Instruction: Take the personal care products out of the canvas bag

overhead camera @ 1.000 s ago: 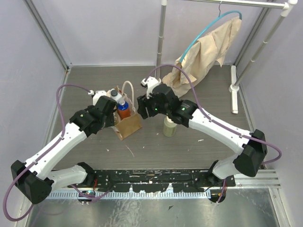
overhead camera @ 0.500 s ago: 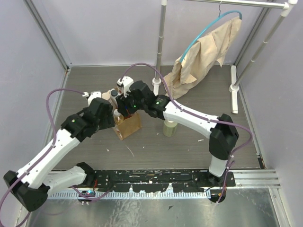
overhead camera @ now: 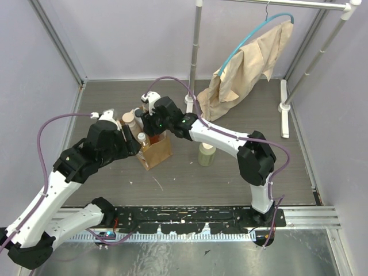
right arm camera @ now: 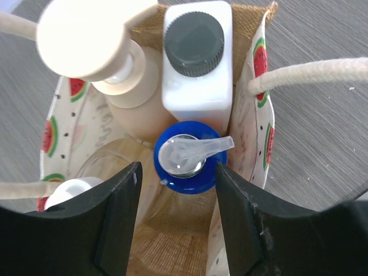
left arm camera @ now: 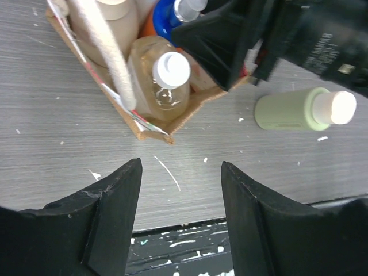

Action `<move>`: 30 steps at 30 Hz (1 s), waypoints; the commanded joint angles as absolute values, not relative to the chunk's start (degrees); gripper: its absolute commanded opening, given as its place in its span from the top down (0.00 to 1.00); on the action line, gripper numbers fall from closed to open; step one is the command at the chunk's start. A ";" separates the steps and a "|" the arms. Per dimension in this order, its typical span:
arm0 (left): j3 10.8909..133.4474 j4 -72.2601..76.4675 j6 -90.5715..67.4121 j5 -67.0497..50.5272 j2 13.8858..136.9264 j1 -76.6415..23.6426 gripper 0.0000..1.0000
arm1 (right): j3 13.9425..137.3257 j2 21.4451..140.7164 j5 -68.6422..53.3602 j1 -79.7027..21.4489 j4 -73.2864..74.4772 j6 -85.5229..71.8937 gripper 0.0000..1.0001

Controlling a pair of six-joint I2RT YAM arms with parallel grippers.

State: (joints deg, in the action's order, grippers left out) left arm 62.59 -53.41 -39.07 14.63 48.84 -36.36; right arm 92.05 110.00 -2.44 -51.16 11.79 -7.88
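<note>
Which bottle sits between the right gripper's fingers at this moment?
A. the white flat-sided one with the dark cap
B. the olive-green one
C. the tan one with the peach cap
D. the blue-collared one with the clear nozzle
D: in the right wrist view, the blue-collared bottle stands centred between the open fingers of the right gripper, inside the canvas bag.
</note>
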 commanded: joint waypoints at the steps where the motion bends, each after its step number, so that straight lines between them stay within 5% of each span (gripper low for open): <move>1: 64.98 -51.10 -39.39 9.00 49.34 -36.28 0.36 | 94.77 110.70 1.46 -51.08 9.14 -7.13 0.41; 11: 63.04 -45.67 -39.47 9.43 53.37 -36.39 0.36 | 95.52 114.51 2.89 -50.71 6.44 -5.18 0.43; 20: 60.57 -41.18 -38.52 13.83 58.55 -36.39 0.35 | 94.32 113.68 5.24 -50.71 6.86 -4.38 0.66; 30: 61.73 -40.61 -36.35 23.43 64.97 -36.39 0.33 | 93.90 113.92 3.88 -50.54 7.39 -5.04 0.66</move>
